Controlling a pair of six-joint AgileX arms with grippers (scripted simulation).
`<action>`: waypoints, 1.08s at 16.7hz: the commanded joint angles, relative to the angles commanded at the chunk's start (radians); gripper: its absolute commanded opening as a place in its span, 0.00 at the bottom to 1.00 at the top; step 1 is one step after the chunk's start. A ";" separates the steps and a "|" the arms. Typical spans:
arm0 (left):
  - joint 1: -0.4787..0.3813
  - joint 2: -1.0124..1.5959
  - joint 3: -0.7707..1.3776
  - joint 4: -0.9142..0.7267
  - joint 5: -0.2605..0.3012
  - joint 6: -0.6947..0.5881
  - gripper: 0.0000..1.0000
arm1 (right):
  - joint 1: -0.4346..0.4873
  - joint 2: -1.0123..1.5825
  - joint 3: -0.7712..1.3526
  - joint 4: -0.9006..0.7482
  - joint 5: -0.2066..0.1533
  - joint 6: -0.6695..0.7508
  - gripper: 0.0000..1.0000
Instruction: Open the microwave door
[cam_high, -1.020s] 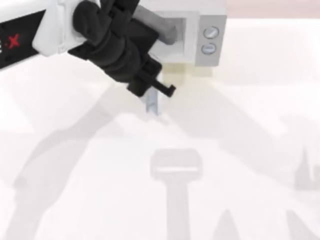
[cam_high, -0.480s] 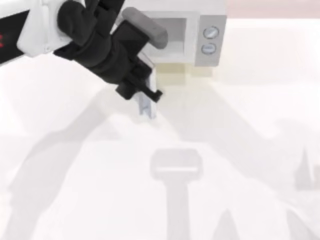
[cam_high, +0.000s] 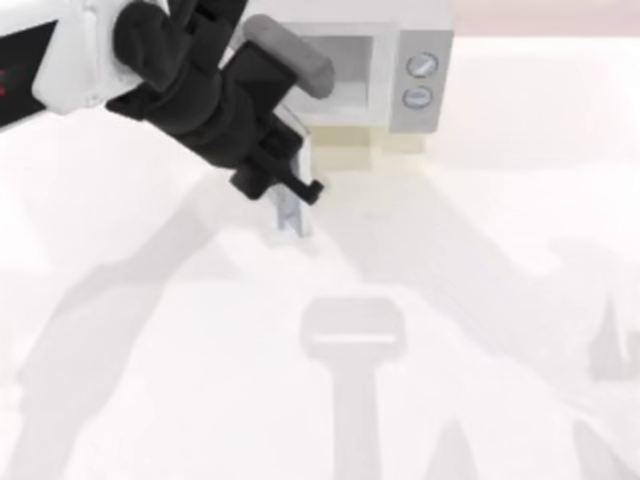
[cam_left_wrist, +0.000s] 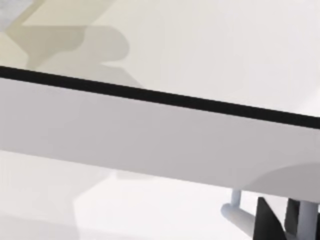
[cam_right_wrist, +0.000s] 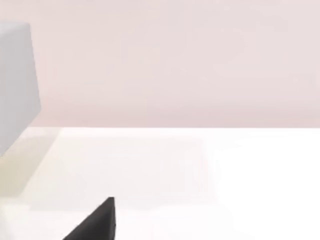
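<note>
Forward of the microwave (cam_high: 400, 70), my left gripper (cam_high: 292, 192) clamps the handle (cam_high: 290, 218); door (cam_left_wrist: 150, 145) swung outward, edge-on.

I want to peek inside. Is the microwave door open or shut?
Open. The door swings out from the microwave, showing its cavity; the left gripper is at its handle.

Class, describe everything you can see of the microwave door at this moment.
The microwave door is a flat, pale grey panel, swung out from the microwave towards the table's front, so the cavity stands open. From above it shows mostly edge-on. The left wrist view shows its broad plain face with a dark line along one edge, and a slim bar handle. The left gripper is at its outer end.
</note>
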 joint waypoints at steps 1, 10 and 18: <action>0.000 0.000 0.000 0.000 0.000 0.000 0.00 | 0.000 0.000 0.000 0.000 0.000 0.000 1.00; 0.000 0.000 0.000 0.000 0.000 0.000 0.00 | 0.000 0.000 0.000 0.000 0.000 0.000 1.00; 0.019 -0.012 -0.011 -0.010 0.029 0.055 0.00 | 0.000 0.000 0.000 0.000 0.000 0.000 1.00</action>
